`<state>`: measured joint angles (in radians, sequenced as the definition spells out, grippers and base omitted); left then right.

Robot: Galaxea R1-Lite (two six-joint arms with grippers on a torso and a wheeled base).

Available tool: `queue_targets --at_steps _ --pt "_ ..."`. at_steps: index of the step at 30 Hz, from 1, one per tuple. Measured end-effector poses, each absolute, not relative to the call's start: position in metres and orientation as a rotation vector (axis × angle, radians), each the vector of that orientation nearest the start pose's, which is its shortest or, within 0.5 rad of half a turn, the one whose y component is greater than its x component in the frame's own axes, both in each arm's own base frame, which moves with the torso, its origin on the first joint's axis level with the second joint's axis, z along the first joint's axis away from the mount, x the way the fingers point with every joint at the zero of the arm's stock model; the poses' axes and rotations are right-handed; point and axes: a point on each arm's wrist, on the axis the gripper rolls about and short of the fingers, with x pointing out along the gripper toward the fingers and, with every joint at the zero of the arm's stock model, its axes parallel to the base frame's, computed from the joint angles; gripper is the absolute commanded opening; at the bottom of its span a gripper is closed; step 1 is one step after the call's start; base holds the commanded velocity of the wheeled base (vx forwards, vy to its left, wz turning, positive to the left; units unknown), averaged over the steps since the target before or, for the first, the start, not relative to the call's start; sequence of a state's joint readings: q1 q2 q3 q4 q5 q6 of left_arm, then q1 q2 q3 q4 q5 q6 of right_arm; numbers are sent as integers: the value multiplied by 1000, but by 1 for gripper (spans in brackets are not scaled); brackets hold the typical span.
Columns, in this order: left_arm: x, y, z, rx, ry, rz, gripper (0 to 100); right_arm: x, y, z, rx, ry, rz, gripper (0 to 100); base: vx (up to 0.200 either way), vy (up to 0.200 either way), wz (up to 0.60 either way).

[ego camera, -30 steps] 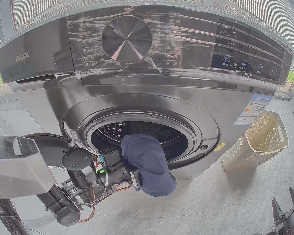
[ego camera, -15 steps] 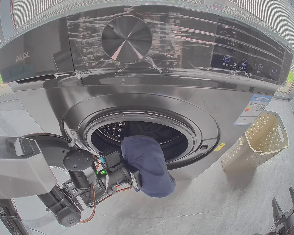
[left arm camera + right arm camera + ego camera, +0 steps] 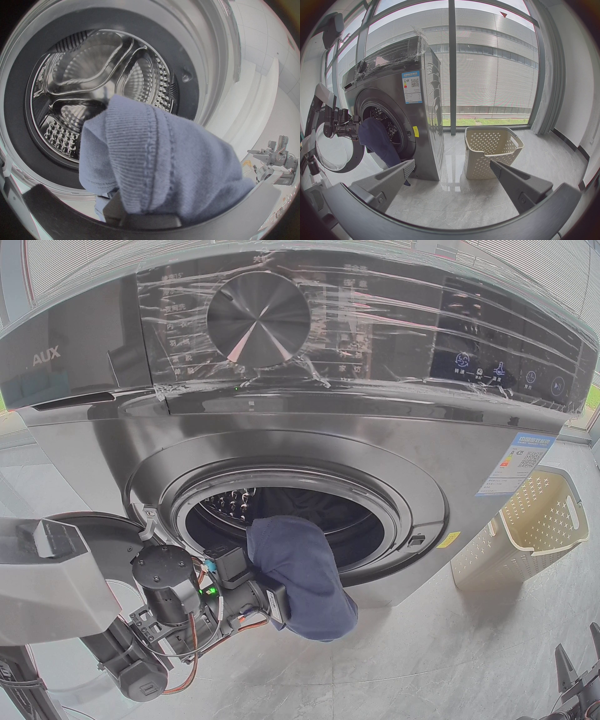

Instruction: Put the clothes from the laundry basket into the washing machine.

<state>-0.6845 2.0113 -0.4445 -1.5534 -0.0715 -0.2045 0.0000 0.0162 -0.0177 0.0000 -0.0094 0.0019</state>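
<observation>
The dark grey washing machine (image 3: 312, 427) stands with its round door (image 3: 103, 534) swung open to the left. A navy garment (image 3: 303, 577) hangs from my left gripper in front of the drum opening (image 3: 356, 534), still outside it. My left gripper (image 3: 140, 215) is at the opening's lower left, shut on the navy garment (image 3: 162, 162), whose ribbed edge drapes over it in front of the steel drum (image 3: 93, 90). My right gripper (image 3: 450, 168) hangs open low at the right, away from the machine, with nothing in it.
A cream perforated laundry basket (image 3: 544, 521) stands on the grey tile floor right of the machine; its inside (image 3: 490, 147) looks empty. A glass wall is behind it. Open floor lies in front of the machine.
The left arm has barely moved, and the garment's hanging end is about as low as before. The right gripper has not moved.
</observation>
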Motion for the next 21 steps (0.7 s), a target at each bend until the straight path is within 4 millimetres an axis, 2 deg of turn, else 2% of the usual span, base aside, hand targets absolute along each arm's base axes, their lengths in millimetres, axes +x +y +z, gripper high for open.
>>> queue_targets --at_steps 12,17,21 --pt "274 -199 84 -202 60 -652 0 -23 0 81 2 -1 -9 100 0 0 0" --pt "287 -212 77 -207 46 -663 0 -23 0 81 2 -1 -9 100 0 0 0" --pt "306 -224 77 -222 -7 -658 0 -23 0 81 2 -1 -9 100 0 0 0"
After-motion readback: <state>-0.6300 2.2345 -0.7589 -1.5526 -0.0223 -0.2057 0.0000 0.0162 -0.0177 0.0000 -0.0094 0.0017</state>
